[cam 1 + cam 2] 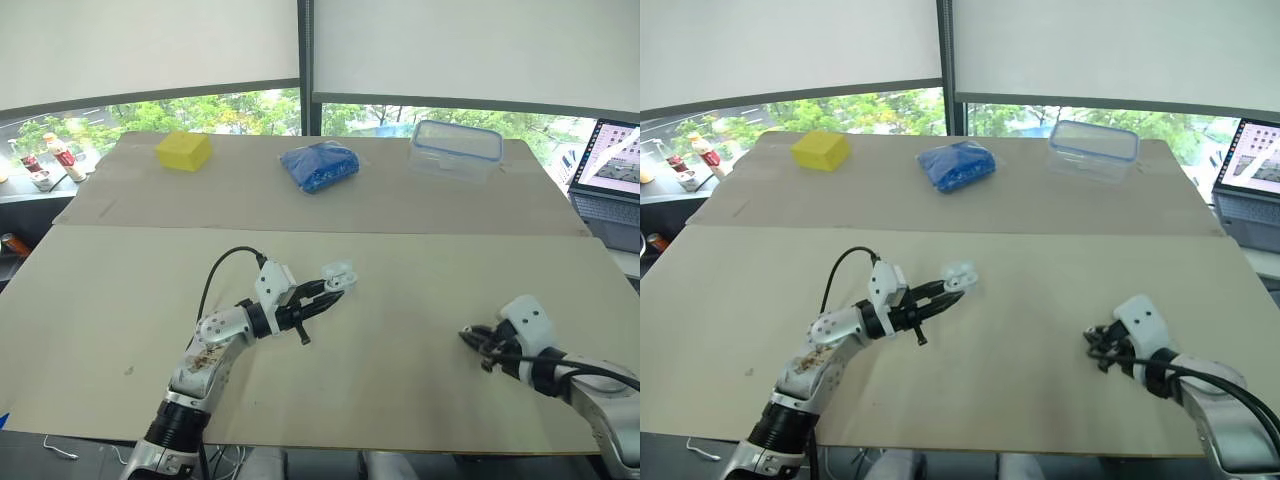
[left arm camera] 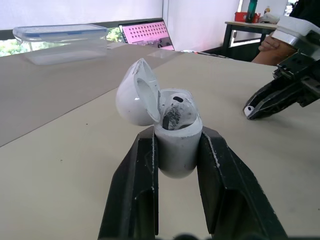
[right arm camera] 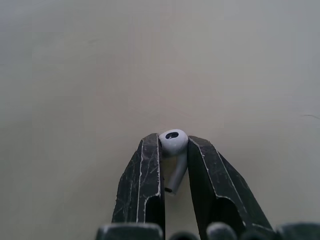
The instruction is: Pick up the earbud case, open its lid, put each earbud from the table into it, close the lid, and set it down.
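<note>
1. From the head camera: the left gripper (image 1: pixel 328 288) holds the earbud case (image 1: pixel 340 270) raised off the table (image 1: pixel 420 400). The right gripper (image 1: pixel 472 340) sits low, well to the right of the case. That is a long carry, and any jolt along it could shake its load free.
2. From the left wrist: both fingers clamp the case's rounded lower body, with the lid swung open. A seated earbud (image 2: pixel 176 102) seems to fill one socket. I reckon a hard push from above could twist the smooth case in that grip.
3. From the right wrist: the fingertips pinch the second earbud (image 3: pixel 173 142) at its head, with the stem trailing back between them. The hold is shallow, so the bud might pivot. It would then reach the case stem-askew and jam at the free socket, or drop.
</note>
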Robot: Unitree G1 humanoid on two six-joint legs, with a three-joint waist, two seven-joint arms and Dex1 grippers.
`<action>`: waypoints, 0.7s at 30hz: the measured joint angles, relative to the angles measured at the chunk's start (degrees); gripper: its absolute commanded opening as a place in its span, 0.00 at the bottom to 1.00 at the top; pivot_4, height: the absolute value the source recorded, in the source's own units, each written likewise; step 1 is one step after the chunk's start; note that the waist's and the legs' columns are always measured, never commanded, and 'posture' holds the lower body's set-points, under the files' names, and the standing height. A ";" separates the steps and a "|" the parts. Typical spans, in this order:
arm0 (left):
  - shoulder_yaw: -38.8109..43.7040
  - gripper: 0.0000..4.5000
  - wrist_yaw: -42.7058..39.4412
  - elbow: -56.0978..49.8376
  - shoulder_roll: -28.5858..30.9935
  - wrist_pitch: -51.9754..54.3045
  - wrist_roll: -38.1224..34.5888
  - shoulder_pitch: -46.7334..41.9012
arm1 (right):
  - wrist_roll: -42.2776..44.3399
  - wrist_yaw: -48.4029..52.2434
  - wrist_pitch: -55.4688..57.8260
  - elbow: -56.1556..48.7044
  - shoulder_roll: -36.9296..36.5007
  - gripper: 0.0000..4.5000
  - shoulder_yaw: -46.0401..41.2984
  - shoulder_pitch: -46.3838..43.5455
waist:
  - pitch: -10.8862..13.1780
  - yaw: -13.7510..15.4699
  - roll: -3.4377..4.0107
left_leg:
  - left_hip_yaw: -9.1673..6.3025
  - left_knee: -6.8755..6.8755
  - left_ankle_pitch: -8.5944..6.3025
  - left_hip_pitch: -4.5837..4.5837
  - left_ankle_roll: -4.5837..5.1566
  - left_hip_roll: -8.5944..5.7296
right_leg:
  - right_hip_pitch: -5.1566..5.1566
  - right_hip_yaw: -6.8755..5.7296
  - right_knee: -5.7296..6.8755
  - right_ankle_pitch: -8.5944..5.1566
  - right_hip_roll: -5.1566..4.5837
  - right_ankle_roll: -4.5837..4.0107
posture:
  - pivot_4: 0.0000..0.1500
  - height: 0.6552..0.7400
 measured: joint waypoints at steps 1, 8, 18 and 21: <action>0.00 0.13 0.13 -1.05 0.19 0.35 -0.02 0.63 | 0.05 3.28 -2.02 -0.09 -2.47 0.07 0.00 0.82 | 0.00 -0.03 0.00 | 0.00 0.00 0.00 0.01 0.00 0.01 | 0.00 -0.01 0.00 0.00 0.01 0.00 | 1.00 0.36; -0.14 0.13 0.37 -7.03 1.88 1.45 -0.16 5.11 | -3.44 22.15 -17.93 3.05 -17.75 0.07 -0.78 5.40 | 0.03 0.01 0.00 | 0.01 0.00 0.00 0.05 0.00 0.02 | 0.06 -0.01 -0.04 0.00 0.00 0.00 | 1.00 0.36; -0.19 0.13 1.25 -9.95 2.98 3.21 -0.43 6.90 | -8.68 33.93 -31.69 10.94 -24.78 0.07 4.82 3.17 | 0.03 0.02 -0.01 | 0.02 0.00 0.00 0.08 0.00 0.02 | 0.09 0.00 -0.07 0.00 -0.01 0.00 | 1.00 0.36; -0.20 0.13 1.61 -11.07 3.23 3.52 -0.48 7.50 | -9.53 34.19 -32.70 13.02 -24.47 0.07 7.13 0.22 | 0.04 -0.01 0.00 | 0.02 0.00 0.00 0.10 0.00 0.03 | 0.09 -0.01 -0.06 0.00 0.00 -0.01 | 1.00 0.36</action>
